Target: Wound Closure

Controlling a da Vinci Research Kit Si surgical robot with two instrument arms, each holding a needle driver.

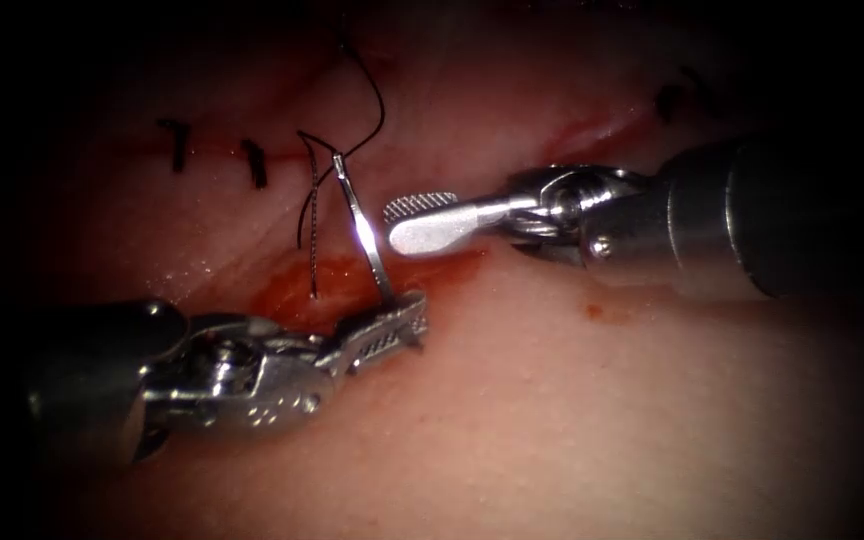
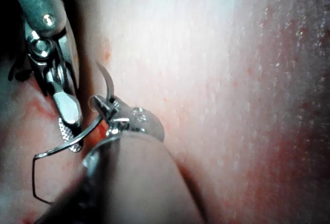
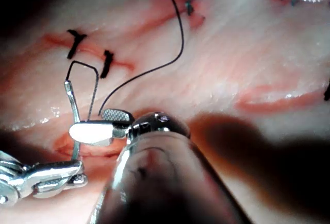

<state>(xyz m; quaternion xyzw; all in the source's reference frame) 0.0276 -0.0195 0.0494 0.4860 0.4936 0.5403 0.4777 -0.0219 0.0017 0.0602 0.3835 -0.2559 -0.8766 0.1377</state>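
Left end effector [image 1: 392, 325] clamped on the needle [image 1: 360, 228] near its pointed end, needle standing clear above the cut [image 1: 282, 290], not in the tissue [image 1: 572, 400]. Right end effector [image 1: 422, 222] gaping, empty, just beside the needle. One needle: stiff, slick; likely best gripped mid-curve. One limp thread [image 1: 370, 95]. Two finished stitches [image 1: 177, 143] left

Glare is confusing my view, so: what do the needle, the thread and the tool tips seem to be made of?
Needle: looks like polished steel, thin and curved, with a bright glint; the left gripper holds it near one end, clear of the tissue. Thread: dark, matte, limp strand, probably suture. Right gripper: shiny metal, open and empty, with a cross-hatched pad face. The left looks alike.
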